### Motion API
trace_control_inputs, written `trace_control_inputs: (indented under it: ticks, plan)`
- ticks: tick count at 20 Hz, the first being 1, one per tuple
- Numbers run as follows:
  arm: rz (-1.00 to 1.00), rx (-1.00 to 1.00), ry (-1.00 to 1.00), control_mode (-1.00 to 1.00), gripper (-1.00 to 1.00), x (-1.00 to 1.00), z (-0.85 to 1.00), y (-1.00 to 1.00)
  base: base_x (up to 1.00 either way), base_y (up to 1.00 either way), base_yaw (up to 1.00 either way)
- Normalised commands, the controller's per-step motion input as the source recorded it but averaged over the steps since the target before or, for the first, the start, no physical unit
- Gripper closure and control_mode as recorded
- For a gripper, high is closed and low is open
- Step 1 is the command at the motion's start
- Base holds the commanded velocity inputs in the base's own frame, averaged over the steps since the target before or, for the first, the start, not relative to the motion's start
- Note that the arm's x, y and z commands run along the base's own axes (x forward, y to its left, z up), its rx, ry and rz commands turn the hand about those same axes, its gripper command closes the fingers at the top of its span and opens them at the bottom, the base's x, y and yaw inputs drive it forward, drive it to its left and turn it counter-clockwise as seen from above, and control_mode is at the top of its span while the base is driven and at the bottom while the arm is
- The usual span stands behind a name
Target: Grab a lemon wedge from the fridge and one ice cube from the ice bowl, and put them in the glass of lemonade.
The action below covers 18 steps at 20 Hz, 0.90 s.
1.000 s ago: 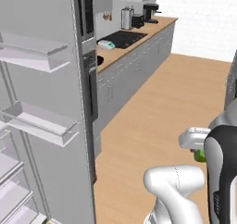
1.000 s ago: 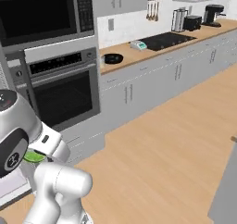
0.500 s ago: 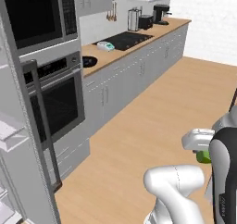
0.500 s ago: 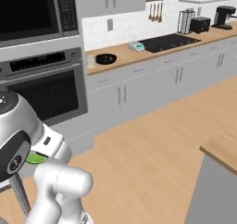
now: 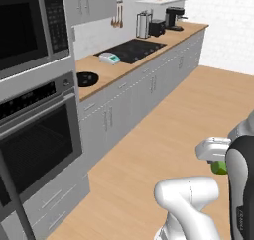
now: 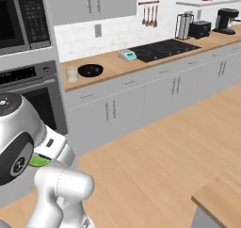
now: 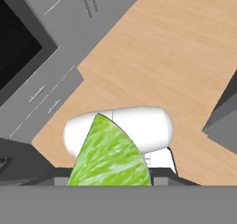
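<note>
The lemon wedge [image 7: 109, 158], bright yellow-green, sits right in front of the hand camera, and my gripper [image 7: 109, 177] is shut on it. The wedge [image 5: 218, 167] also shows as a green spot beside the arm's dark joint, low and close to my body [image 6: 38, 161]. The black ice bowl [image 6: 90, 70] lies on the wooden counter [image 6: 141, 62] next to the oven column, far ahead of the gripper. It appears too in the left base view [image 5: 87, 78]. The glass of lemonade [image 6: 72, 74], a short pale tumbler, stands just left of the bowl. The fridge is out of view.
A built-in oven [image 5: 34, 140] and a microwave [image 5: 25, 26] stand at the left. On the counter are a small scale [image 6: 126, 54], a black cooktop [image 6: 160, 50], a toaster [image 6: 201, 29] and a coffee machine [image 6: 227, 20]. Open wooden floor [image 5: 163, 140] lies ahead. An island corner [image 6: 221, 199] juts in at the lower right.
The whole picture has swung: the camera has turned away from the fridge, which has left the view, and now faces the oven and counter. The wedge stays in the gripper.
</note>
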Motion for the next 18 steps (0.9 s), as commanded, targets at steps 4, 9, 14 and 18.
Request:
trace_control_inputs:
  ticks: [4, 9, 14, 18]
  plan:
    - [0.00, 0.00, 0.00, 1.00, 1.00, 0.00, 0.00, 0.00, 1.00, 0.00, 0.00]
    - [0.00, 0.00, 0.00, 1.00, 1.00, 0.00, 0.00, 0.00, 1.00, -0.03, 0.00]
    - [0.00, 0.00, 0.00, 1.00, 1.00, 0.00, 0.00, 0.00, 1.00, -0.16, 0.01]
    - [0.00, 0.00, 0.00, 1.00, 1.00, 0.00, 0.00, 0.00, 1.00, -0.37, 0.13]
